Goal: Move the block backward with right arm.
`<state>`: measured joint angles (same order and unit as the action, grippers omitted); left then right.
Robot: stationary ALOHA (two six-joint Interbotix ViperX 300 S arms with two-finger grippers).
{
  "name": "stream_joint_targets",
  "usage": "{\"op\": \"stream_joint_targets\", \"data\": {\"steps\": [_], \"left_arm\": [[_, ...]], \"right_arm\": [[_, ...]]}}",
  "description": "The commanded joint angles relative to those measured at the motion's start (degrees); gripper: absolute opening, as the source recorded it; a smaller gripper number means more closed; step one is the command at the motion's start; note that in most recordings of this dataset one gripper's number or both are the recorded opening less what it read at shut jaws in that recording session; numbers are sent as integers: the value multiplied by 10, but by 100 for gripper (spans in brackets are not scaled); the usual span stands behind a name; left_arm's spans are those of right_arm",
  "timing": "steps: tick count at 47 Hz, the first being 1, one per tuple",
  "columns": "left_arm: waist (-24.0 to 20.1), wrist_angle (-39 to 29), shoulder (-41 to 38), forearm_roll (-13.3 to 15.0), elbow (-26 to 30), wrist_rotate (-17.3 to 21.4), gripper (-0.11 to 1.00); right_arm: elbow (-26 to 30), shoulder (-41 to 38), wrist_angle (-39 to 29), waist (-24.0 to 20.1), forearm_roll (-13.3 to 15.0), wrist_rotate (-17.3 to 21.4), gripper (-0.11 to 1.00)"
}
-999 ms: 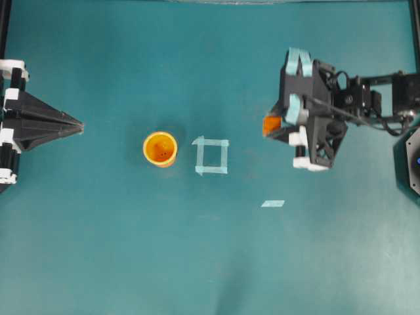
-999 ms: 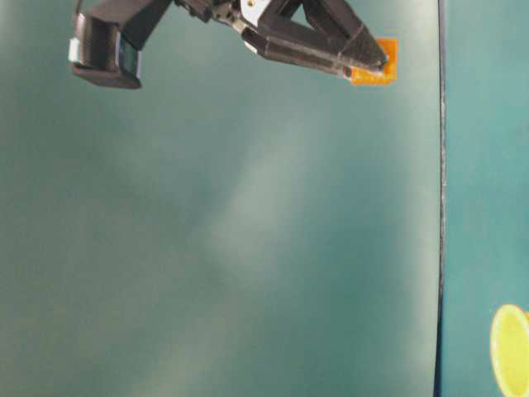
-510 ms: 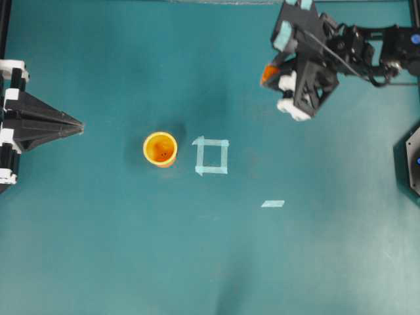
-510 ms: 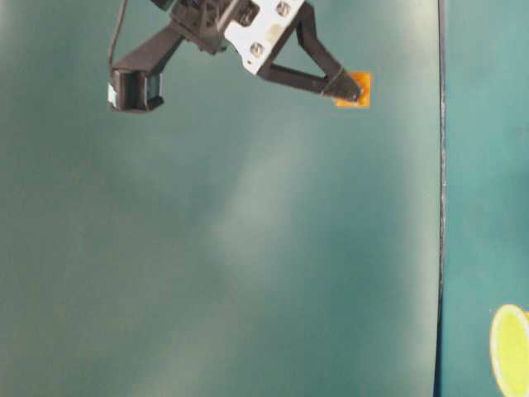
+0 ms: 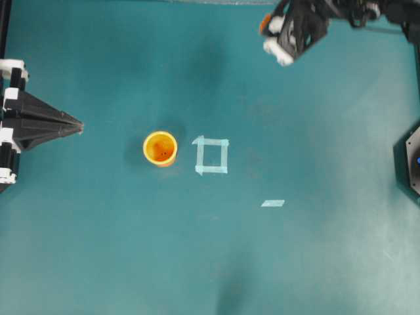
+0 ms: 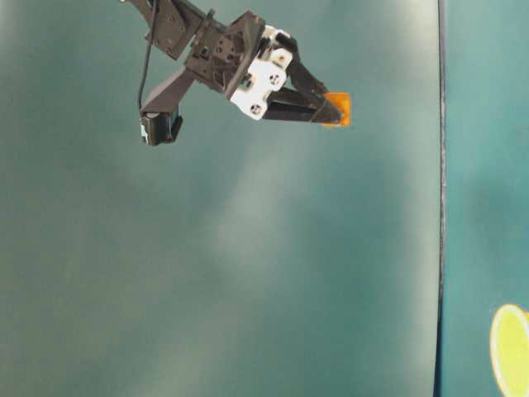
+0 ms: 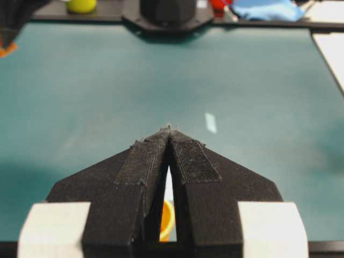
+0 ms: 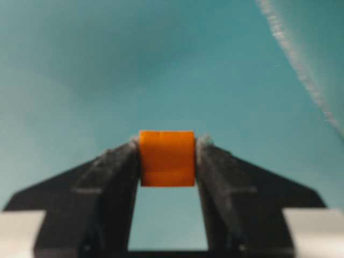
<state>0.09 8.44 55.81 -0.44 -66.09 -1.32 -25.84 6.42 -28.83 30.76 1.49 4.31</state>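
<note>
At far left the black left tool [image 5: 77, 123] sits with its pointed jaws pressed together. Mid-worktop, a yellow-orange round cup [image 5: 160, 148] stands just left of a pale tape square outline [image 5: 211, 156]. Far right, the right tool [image 5: 266, 25] pinches the small orange cube [image 8: 166, 157] above the teal worktop [image 5: 131, 249].

Your small orange block [image 8: 166, 158], a cube with square faces, clamped between the right arm's gripper [image 8: 167, 161] fingertips, lifted off the table, near its far edge
</note>
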Motion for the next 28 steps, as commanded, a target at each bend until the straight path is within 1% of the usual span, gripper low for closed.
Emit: {"op": "stream_joint_targets", "data": {"steps": [1, 12, 17, 28], "left_arm": [[0, 3, -1, -1, 18, 0, 0], [0, 3, -2, -1, 18, 0, 0], [0, 3, -2, -1, 18, 0, 0], [0, 3, -2, -1, 18, 0, 0]], "right_arm": [[28, 0, 2, 19, -1, 1, 40], [54, -13, 2, 69, -1, 1, 40], [62, -18, 4, 84, -1, 1, 40], [66, -19, 5, 99, 0, 0, 40]]}}
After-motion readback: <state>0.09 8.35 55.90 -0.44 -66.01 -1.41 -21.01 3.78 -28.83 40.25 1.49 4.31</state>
